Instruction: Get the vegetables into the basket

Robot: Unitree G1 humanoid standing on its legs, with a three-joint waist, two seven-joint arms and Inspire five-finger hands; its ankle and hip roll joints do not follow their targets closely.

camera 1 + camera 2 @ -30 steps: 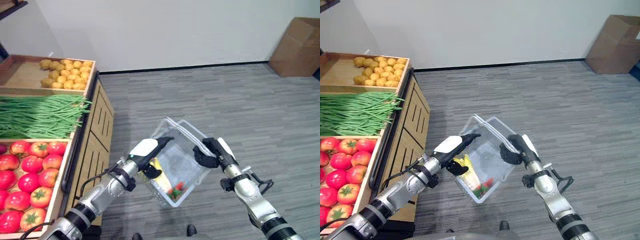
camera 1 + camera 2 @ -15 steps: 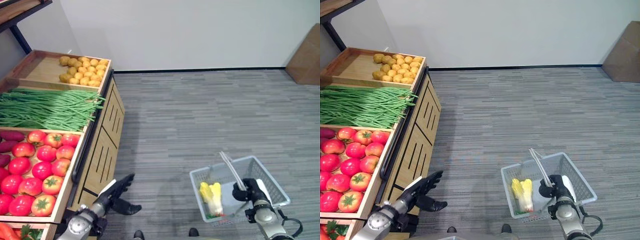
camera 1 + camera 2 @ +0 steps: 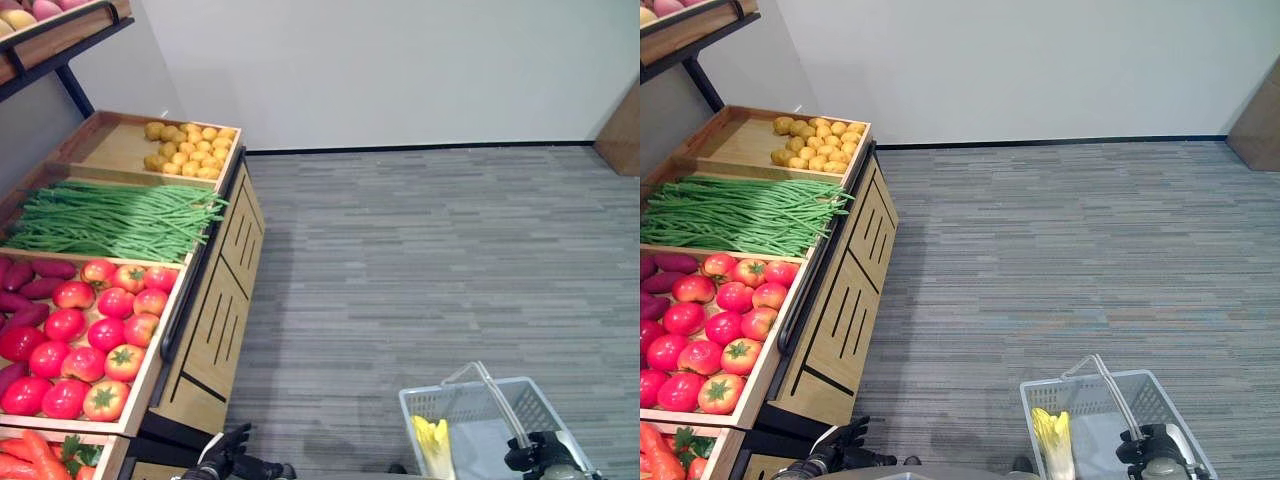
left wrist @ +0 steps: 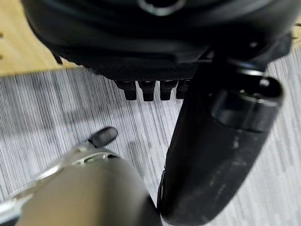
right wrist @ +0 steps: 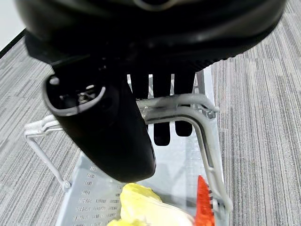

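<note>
In the basket (image 3: 1092, 400), yellow cabbage (image 3: 1054, 440) and red pepper (image 5: 204, 200)

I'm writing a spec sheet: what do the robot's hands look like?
Both are dark, near-black. The left hand shows a thick, smooth cylindrical thumb and short blocky fingertips. The right hand has a glossy rounded thumb with an open recess and slim, straight-sided fingers.

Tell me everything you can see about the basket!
The basket is pale grey plastic with mesh walls and thin wire-like handles. It hangs upright over the grey striped floor, near the robot's right side. The right hand holds it, fingers curled round the handles. Inside lie a yellow leafy vegetable and something red, too little in view to name.
</note>
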